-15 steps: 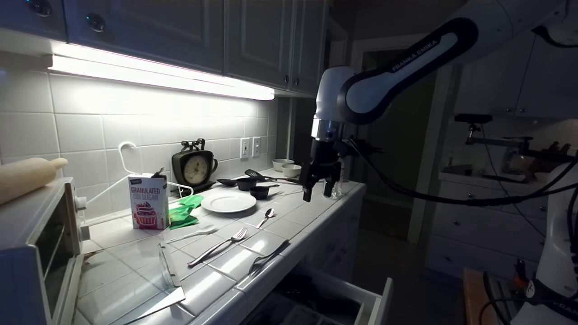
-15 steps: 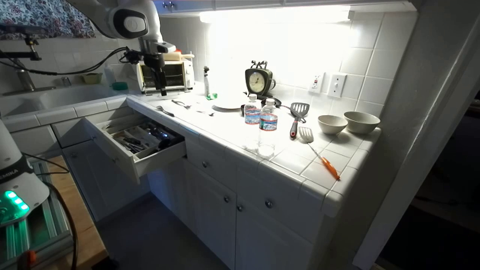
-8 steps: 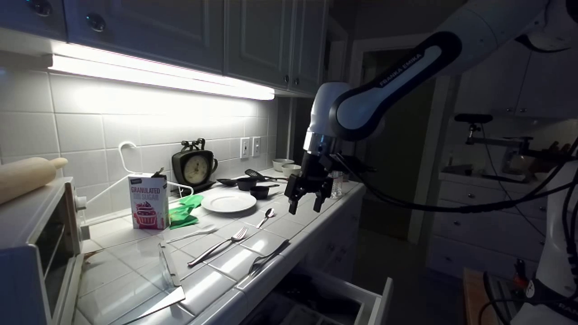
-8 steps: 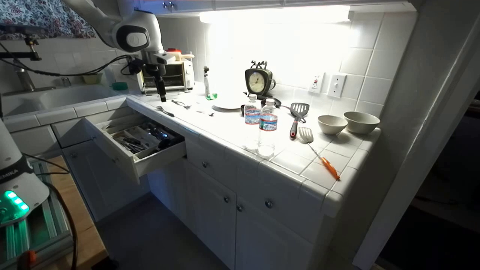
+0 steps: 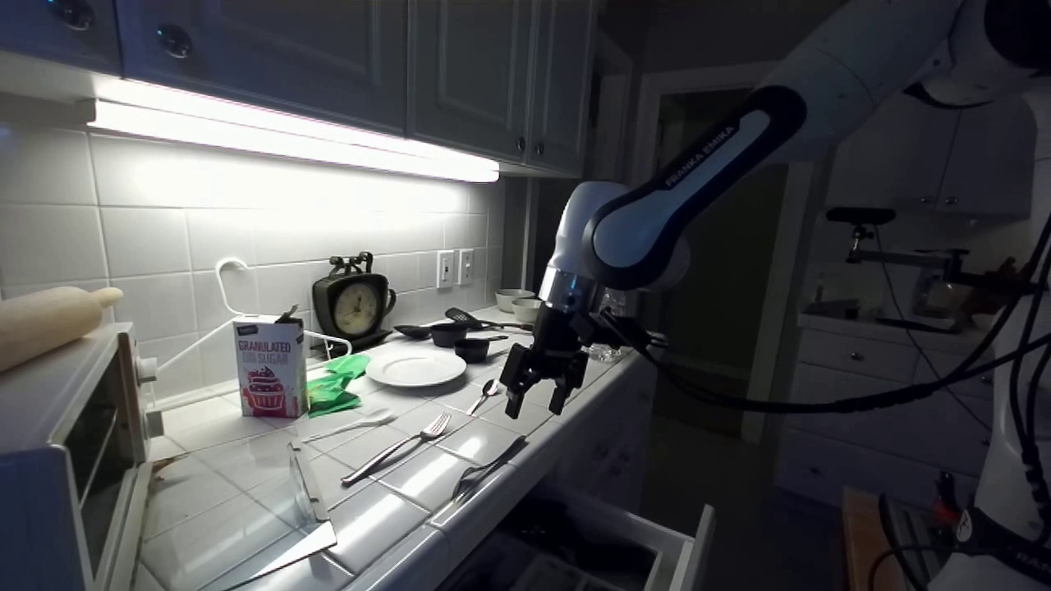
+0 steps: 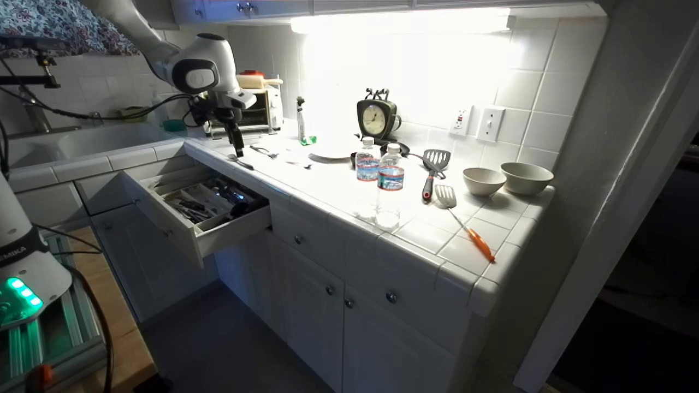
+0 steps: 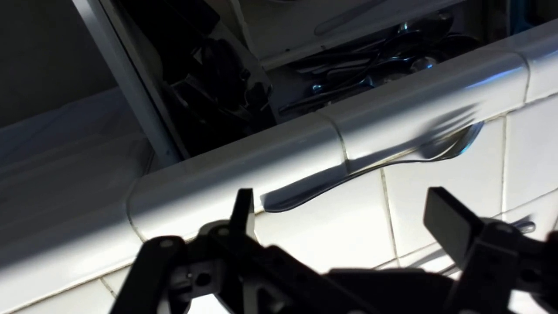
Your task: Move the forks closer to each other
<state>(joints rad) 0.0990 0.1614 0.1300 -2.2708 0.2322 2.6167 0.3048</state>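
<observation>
Two silver forks lie apart on the white tiled counter. The near-edge fork (image 5: pixel 493 465) lies along the counter's front edge; it also shows in an exterior view (image 6: pixel 242 162) and in the wrist view (image 7: pixel 301 200). The inner fork (image 5: pixel 394 449) lies farther in, towards the wall; in the wrist view its handle end (image 7: pixel 526 226) shows, the rest mostly behind a finger. My gripper (image 5: pixel 535 405) is open and empty, above the counter edge near the near-edge fork's handle end. In the wrist view the fingers (image 7: pixel 341 197) stand wide apart, with that handle end beyond the left fingertip.
An open drawer (image 6: pixel 164 226) of cutlery sits below the front edge. A spoon (image 5: pixel 486 392), white plate (image 5: pixel 416 369), white plastic utensil (image 5: pixel 361 422) and sugar box (image 5: pixel 271 369) are on the counter. Water bottles (image 6: pixel 391 177) stand farther along. A toaster oven (image 5: pixel 90 435) stands at the end.
My gripper has come down and moved along the counter towards the near-edge fork, tilting somewhat. It stays open. The forks have not moved.
</observation>
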